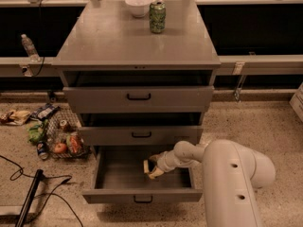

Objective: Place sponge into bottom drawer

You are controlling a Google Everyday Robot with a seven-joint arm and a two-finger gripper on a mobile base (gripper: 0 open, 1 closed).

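Note:
The bottom drawer (pixel 142 195) of the grey cabinet is pulled out and open, its black handle at the front centre. My gripper (pixel 152 167) reaches from the right into this drawer and releases the sponge (pixel 147 167), a small yellow block with a dark side, low over the drawer's middle. The fingers are opening around the sponge. The white arm (pixel 227 174) fills the lower right of the view.
Two upper grey drawers (pixel 139 98) stand slightly open above. A green soda can (pixel 157 16) and a white bowl (pixel 139 4) sit on the cabinet top. A wire basket of snacks and fruit (pixel 61 138) lies on the floor left, with a black cable (pixel 28 193).

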